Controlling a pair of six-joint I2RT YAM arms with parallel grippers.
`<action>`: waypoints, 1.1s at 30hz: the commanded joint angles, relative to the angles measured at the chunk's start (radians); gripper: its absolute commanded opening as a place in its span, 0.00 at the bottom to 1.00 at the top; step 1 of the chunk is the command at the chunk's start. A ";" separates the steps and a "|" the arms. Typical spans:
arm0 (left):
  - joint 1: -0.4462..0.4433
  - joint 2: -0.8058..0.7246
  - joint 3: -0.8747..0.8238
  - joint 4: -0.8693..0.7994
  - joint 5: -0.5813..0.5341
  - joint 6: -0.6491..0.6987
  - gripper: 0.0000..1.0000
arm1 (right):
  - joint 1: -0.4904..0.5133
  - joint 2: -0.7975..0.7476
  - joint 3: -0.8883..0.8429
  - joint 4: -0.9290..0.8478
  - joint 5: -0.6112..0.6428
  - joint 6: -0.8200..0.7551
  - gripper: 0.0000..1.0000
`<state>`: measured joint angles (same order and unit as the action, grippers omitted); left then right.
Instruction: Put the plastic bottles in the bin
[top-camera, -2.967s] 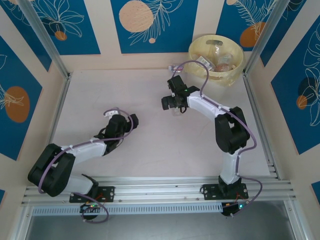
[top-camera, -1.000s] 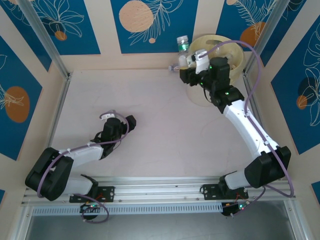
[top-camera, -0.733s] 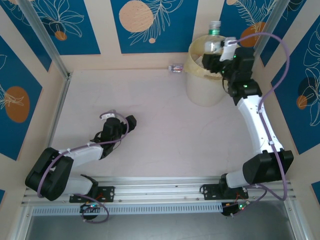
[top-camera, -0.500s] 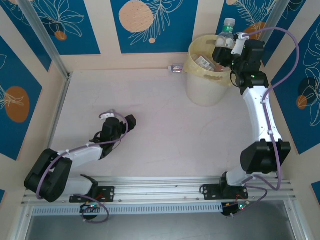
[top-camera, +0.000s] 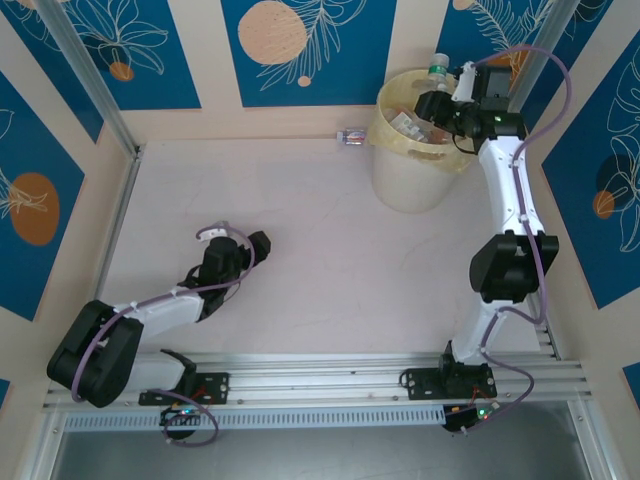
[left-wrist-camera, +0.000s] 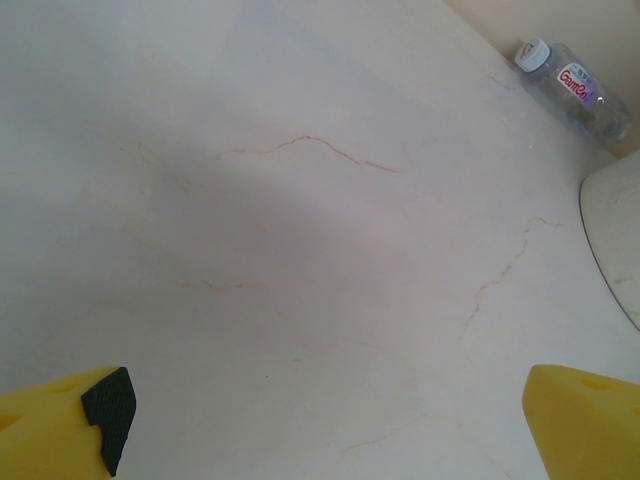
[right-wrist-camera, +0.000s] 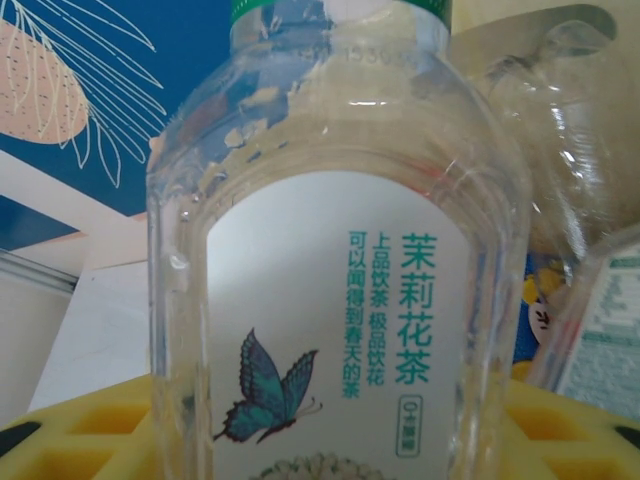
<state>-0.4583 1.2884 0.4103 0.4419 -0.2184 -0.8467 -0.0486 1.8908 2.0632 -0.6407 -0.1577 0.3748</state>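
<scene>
R gripper (top-camera: 441, 92) is up at the far-right corner, over the bin (top-camera: 404, 186). Jaws closed down on a clear bottle (right-wrist-camera: 338, 280), which sits between the yellow fingers (right-wrist-camera: 90, 425) in the wrist cam. Bottle has a green cap and a white label w/ a teal butterfly and green print. It looks upright in the wrist cam. In the top cam its cap end (top-camera: 438, 66) pokes out past the bin's far rim. Probably above the opening rather than outside it, but the overhead angle is poor for that.

Bin is pale yellow and round, standing on the table (top-camera: 300, 215) at far right, against the back wall. Several bottles already inside (top-camera: 407, 122), labels and clear plastic showing. Wrist cam has more of them just behind and right of the held one (right-wrist-camera: 605, 330).

One stray bottle (top-camera: 351, 136) lies on its side on the table at the far wall, just left of the bin. Left wrist cam has it too: white cap, red-lettered label (left-wrist-camera: 572, 88), w/ the bin's wall at frame right (left-wrist-camera: 618, 235).

L gripper (top-camera: 262, 244) is low over the near-left part of the table, fingers (left-wrist-camera: 585, 418) spread fully wide w/ nothing between them, well apart from the stray bottle and bin.
</scene>
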 joint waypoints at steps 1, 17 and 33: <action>0.016 0.002 -0.009 0.024 -0.018 -0.015 1.00 | 0.012 0.063 0.123 -0.088 -0.047 -0.003 0.66; 0.019 0.028 -0.001 0.031 -0.010 -0.021 1.00 | 0.144 -0.190 -0.052 0.089 0.012 -0.046 1.00; 0.021 0.012 -0.008 0.018 0.000 -0.025 1.00 | 0.402 0.210 0.228 0.028 0.140 -0.074 1.00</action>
<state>-0.4534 1.3277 0.4103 0.4522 -0.2131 -0.8593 0.3309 2.0537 2.2169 -0.5854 -0.0898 0.3061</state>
